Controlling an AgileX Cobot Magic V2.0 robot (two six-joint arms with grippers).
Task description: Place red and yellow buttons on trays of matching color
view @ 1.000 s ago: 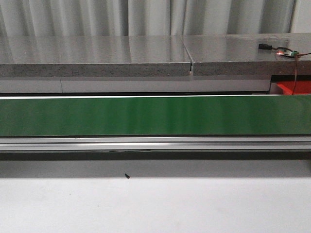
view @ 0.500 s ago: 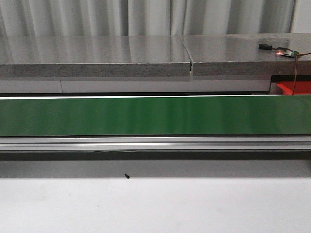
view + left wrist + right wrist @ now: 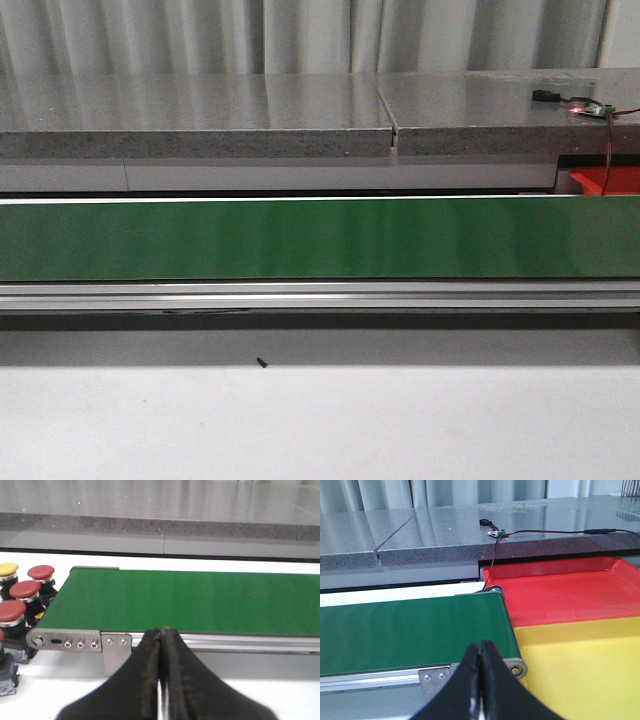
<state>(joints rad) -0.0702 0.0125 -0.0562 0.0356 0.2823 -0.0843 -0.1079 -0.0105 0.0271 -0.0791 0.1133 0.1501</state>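
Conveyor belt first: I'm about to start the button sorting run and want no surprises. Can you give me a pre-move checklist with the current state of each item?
1. Green belt free of buttons: ok, bare in all three views.
2. Left gripper empty: ok, jaws shut on nothing.
3. Right gripper empty: ok, jaws shut on nothing.
4. Buttons waiting at the belt's left end: ok, red buttons and one yellow button stand there.
5. Trays at the belt's right end: ok, red tray and yellow tray sit side by side, nothing seen in them.
6. Grippers open for a grasp: not ok, both are shut.
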